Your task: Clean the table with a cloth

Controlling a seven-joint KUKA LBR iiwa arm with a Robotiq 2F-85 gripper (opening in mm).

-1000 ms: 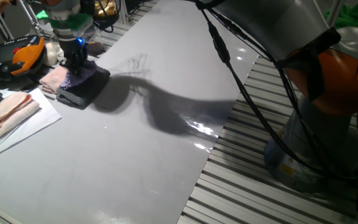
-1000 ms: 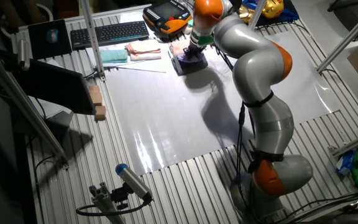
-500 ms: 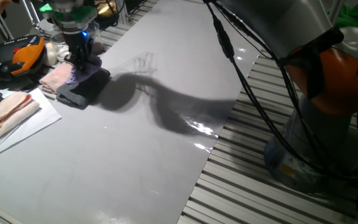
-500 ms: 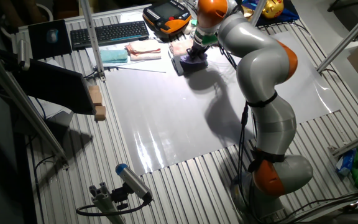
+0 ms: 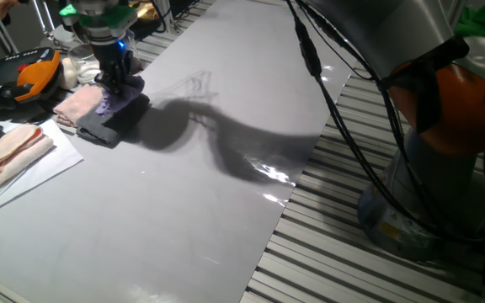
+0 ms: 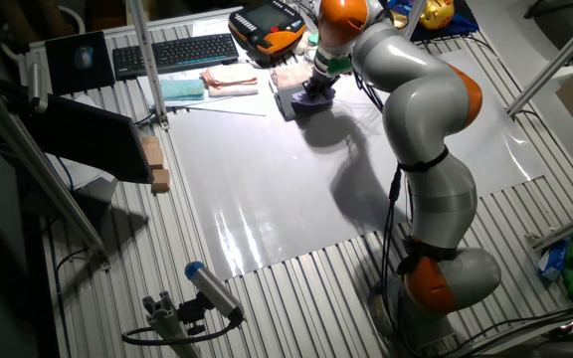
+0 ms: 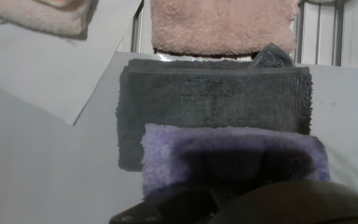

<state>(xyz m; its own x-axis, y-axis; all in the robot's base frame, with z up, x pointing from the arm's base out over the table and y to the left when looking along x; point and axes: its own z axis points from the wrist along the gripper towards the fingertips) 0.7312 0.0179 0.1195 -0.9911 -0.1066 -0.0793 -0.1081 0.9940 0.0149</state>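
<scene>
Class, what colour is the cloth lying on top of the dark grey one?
Lavender purple; the hand view shows it best.

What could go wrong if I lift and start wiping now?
The cloth lies on the dark grey cloth, so the gripper may drag both. The pink cloth lies just beyond, butting against the grey one, and could get pushed further off the white sheet. I can see the fingers holding the lavender cloth, so the grip is confirmed.

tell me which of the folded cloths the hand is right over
The lavender cloth, lying on the dark grey cloth directly beneath the hand. The pink cloths lie farther off, uncovered.
</scene>
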